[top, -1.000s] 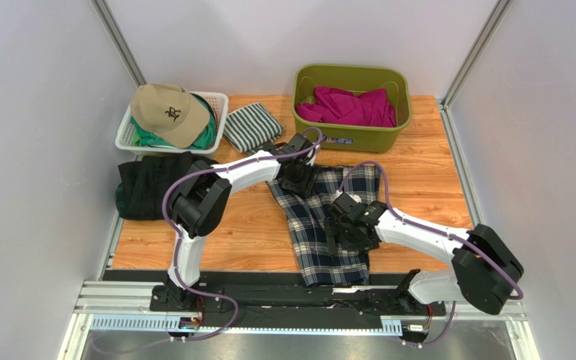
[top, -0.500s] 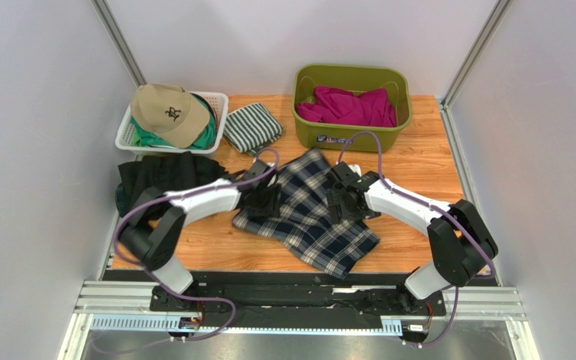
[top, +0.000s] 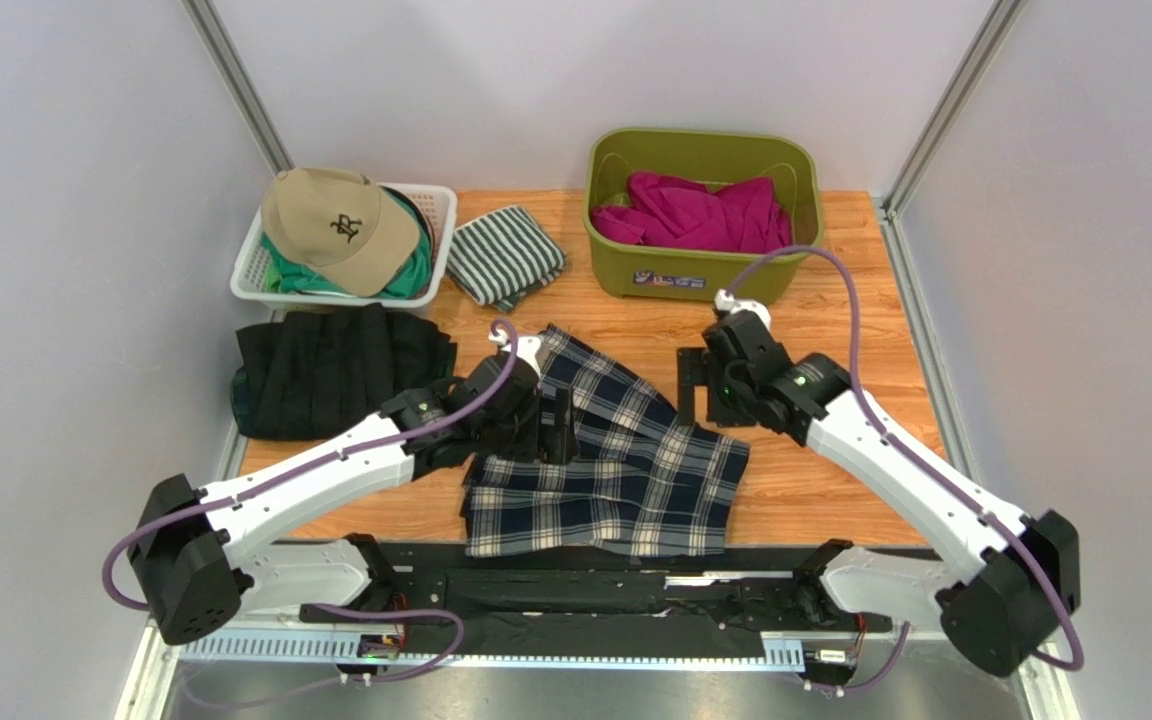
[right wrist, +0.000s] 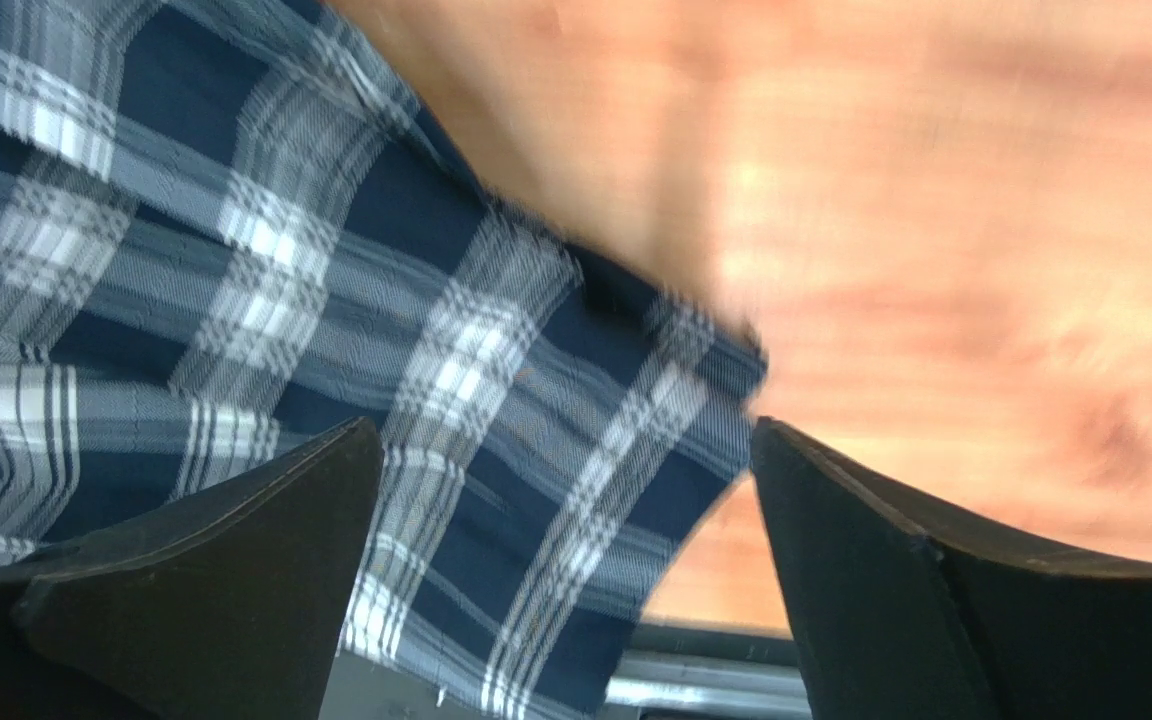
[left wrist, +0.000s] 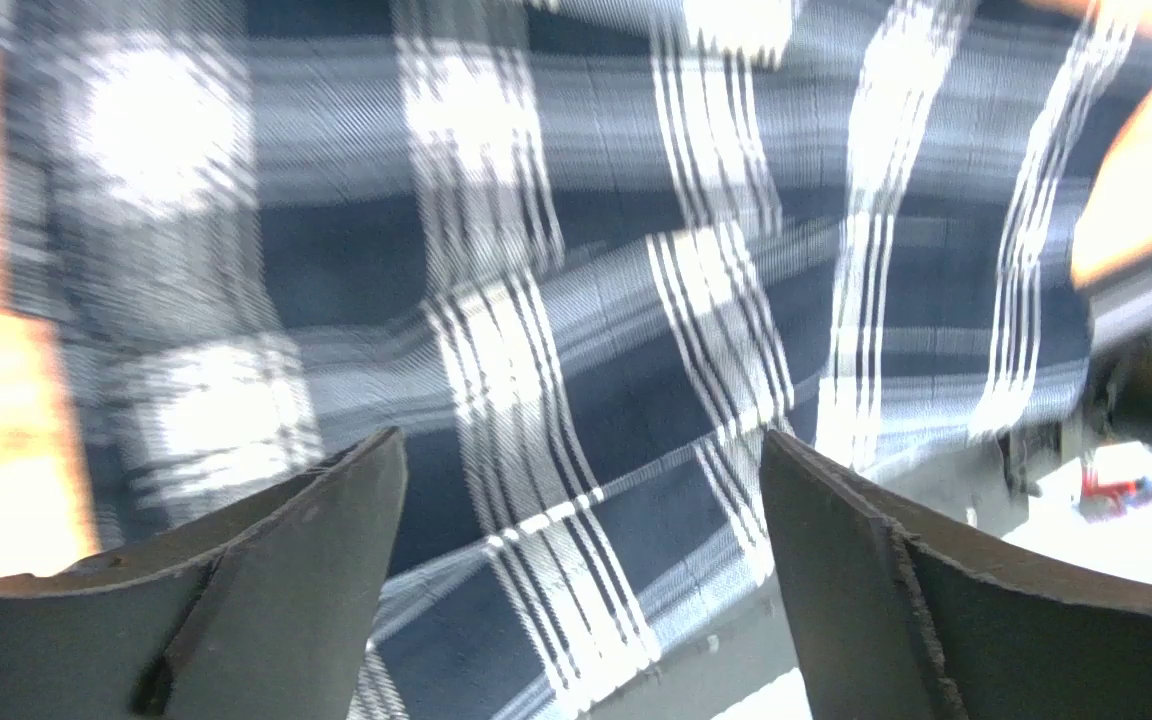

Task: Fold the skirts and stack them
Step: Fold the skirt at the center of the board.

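Top: navy-white plaid skirt point(top: 612, 465) lies spread on table point(top: 853, 300), near-centre. Soft, light, limp, so take it by corners/waistband. Left gripper point(top: 515, 417) over its left edge, right gripper point(top: 705, 387) just off far-right corner.
L wrist: fingers point(left wrist: 282, 585) apart, empty, cloth below btwn them.
R wrist: fingers point(right wrist: 207, 585) apart, empty; skirt corner under one, bare wood by other.
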